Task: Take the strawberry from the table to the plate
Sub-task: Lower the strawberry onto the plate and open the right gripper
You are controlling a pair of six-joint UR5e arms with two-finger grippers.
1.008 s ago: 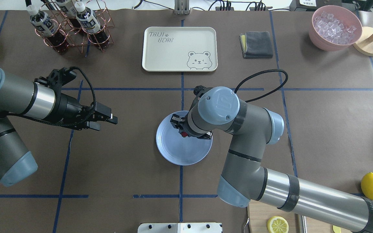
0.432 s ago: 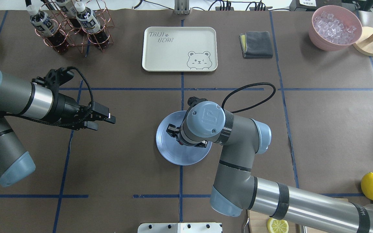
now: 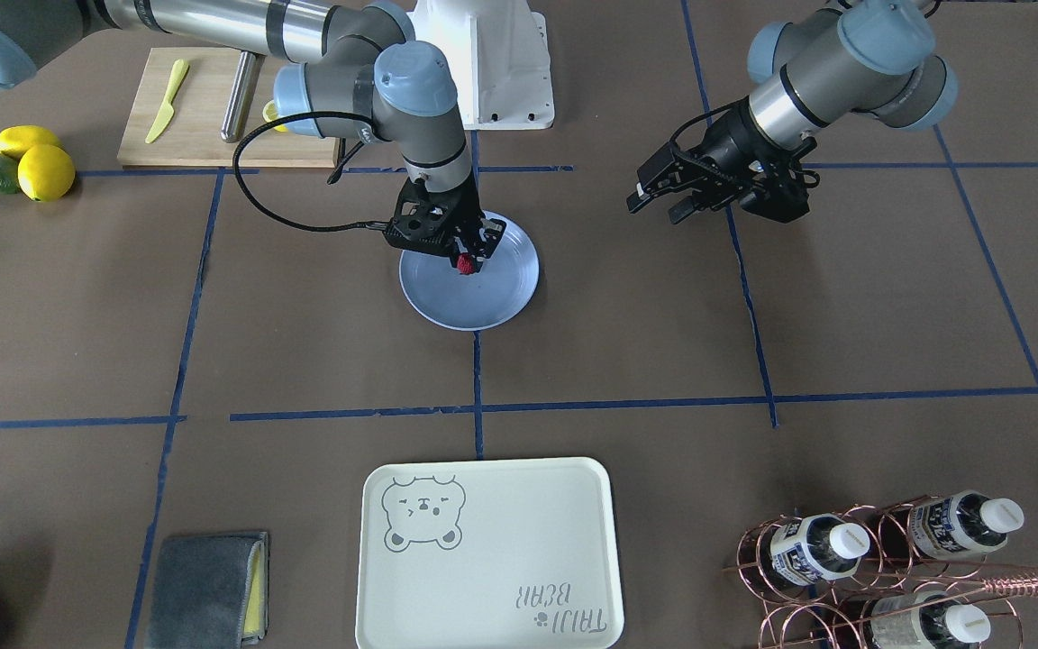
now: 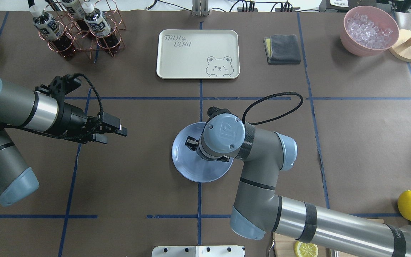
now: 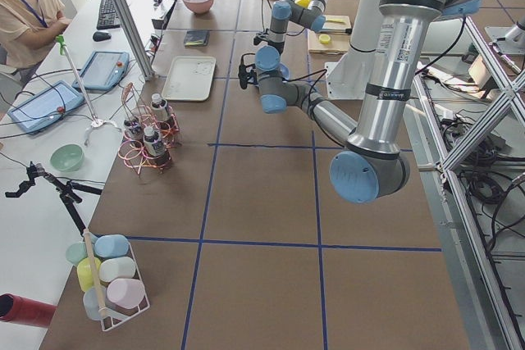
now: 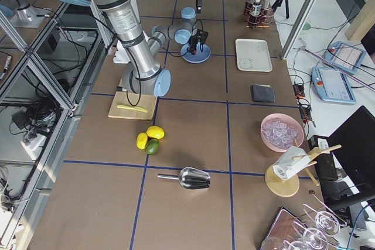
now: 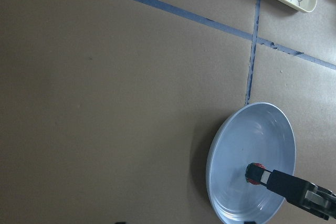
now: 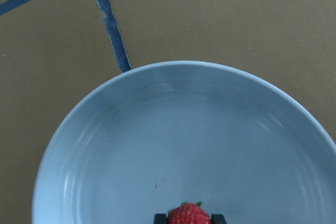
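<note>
The small red strawberry (image 3: 466, 262) sits between the fingertips of my right gripper (image 3: 465, 259), which is shut on it. Berry and gripper hang low over the inside of the light-blue plate (image 3: 505, 290) at the middle of the table (image 3: 303, 342). The right wrist view shows the strawberry (image 8: 188, 215) at its bottom edge, over the plate's floor (image 8: 184, 129); whether it touches, I cannot tell. From overhead, my right wrist hides the berry above the plate (image 4: 186, 168). My left gripper (image 4: 114, 135) hovers open and empty, well to the plate's left.
A cream bear-print tray (image 4: 198, 53) lies beyond the plate. A copper rack of bottles (image 4: 79, 28) stands at the far left, and a grey cloth (image 4: 282, 49) and a pink bowl of ice (image 4: 369, 30) at the far right. A lemon (image 4: 409, 206) and a lemon slice (image 4: 305, 247) are near right.
My right arm has lowered a little over the plate, still holding the strawberry. My left gripper has stayed where it was.
</note>
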